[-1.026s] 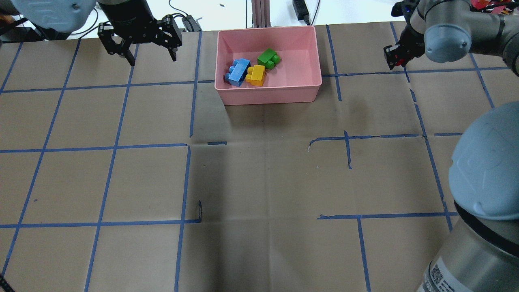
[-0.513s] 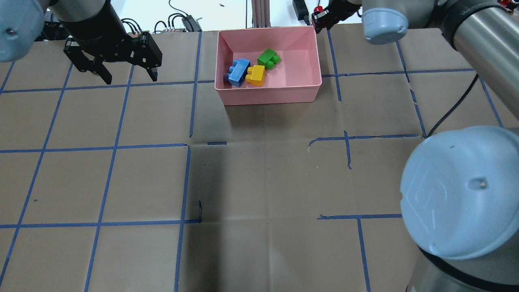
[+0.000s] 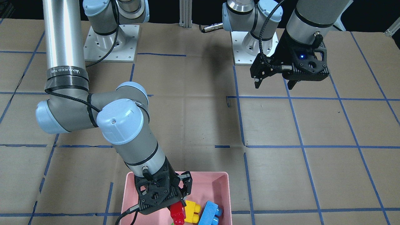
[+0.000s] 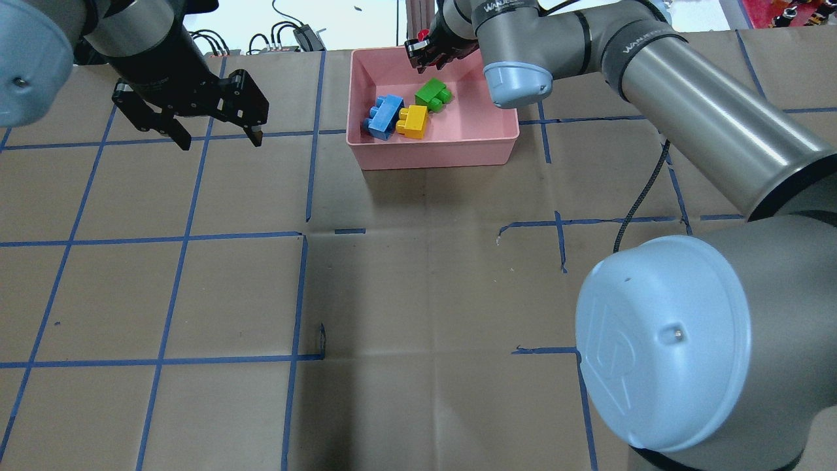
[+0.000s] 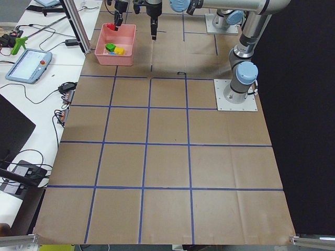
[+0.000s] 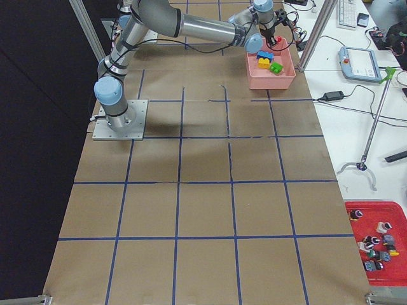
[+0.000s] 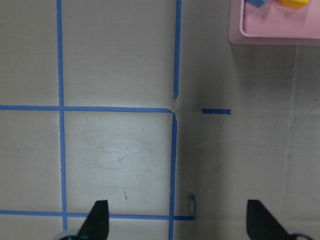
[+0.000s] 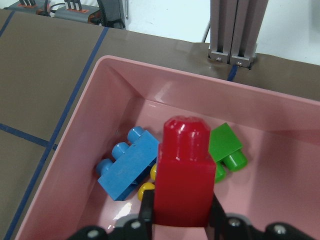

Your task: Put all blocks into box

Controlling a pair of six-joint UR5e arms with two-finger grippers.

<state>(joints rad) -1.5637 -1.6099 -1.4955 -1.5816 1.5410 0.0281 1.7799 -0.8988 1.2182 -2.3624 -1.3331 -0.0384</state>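
The pink box [image 4: 431, 156] stands at the table's far middle. In it lie the light blue brick [image 4: 384, 116], the yellow brick [image 4: 414, 122] and the green brick [image 4: 433, 93]. My right gripper [image 4: 425, 57] is shut on the red brick [image 8: 182, 172] and holds it upright over the box's far part, above the other bricks. The red brick also shows in the front-facing view [image 3: 177, 214]. My left gripper [image 4: 220, 141] is open and empty above the table, left of the box; its fingers frame bare paper in the left wrist view [image 7: 178, 220].
Brown paper with a blue tape grid covers the table. An aluminium post [image 4: 418, 16] and cables stand just behind the box. The right arm's long link [image 4: 693, 111] stretches across the table's far right. A red tray [image 6: 376, 244] sits on the side bench.
My right arm has swung from the table's far right to over the box, carrying the red brick. My left gripper has moved away from the far edge, nearer me, still open.
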